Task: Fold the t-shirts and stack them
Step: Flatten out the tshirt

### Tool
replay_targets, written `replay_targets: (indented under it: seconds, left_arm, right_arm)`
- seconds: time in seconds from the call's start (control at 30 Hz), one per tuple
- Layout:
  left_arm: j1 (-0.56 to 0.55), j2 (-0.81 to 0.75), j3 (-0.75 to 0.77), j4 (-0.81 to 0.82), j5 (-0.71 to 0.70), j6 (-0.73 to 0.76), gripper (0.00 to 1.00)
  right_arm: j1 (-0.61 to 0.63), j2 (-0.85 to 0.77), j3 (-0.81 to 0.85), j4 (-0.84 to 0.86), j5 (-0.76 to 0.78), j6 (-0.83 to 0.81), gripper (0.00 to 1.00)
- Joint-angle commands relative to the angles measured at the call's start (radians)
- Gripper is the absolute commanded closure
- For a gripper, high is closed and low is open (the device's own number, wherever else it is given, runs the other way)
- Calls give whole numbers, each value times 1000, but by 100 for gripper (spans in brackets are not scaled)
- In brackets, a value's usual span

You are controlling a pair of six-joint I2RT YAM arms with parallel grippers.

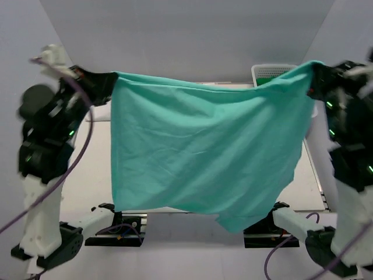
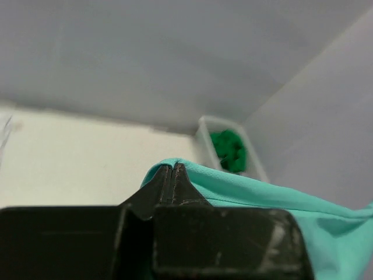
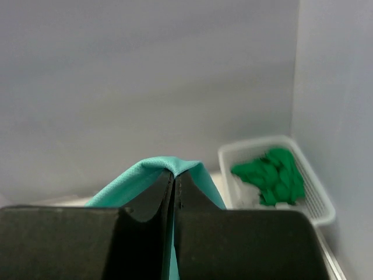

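Two claws, left claw (image 1: 112, 81) and right claw (image 1: 312, 77), clench the upper corners of the teal t-shirt (image 1: 204, 151), hung spread above the table (image 1: 98, 160); folding seems hardly begun, with a green t-shirt (image 3: 271, 175) waiting in the far-right basket (image 1: 274, 71).

the teal t-shirt (image 1: 204, 151) hides most of the basket (image 1: 271, 71) and table (image 1: 100, 175)

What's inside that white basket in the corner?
The white basket holds a crumpled bright green shirt over something white; anything deeper is covered.
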Motion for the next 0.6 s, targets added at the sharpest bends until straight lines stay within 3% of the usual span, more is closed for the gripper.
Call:
replay_targets:
  seconds: [0.0, 0.1, 0.13, 0.3, 0.47, 0.57]
  left_arm:
    - [10, 129, -120, -29, -109, -27, 100]
    - [24, 236, -280, 16, -172, -59, 100]
    - [24, 237, -301, 27, -183, -59, 100]
    - [95, 569, -327, 131, -123, -50, 100]
    - [156, 885, -194, 213, -26, -24, 100]
    - [182, 1039, -102, 256, 14, -15, 100]
  right_arm:
    - [14, 140, -118, 75, 114, -2, 100]
    - [-5, 272, -210, 115, 89, 38, 100]
    - [-7, 297, -253, 141, 85, 49, 100]
    - [-35, 523, -342, 220, 19, 92, 100]
    - [-64, 786, -269, 263, -113, 96, 100]
    - [-67, 958, -127, 219, -147, 98, 100]
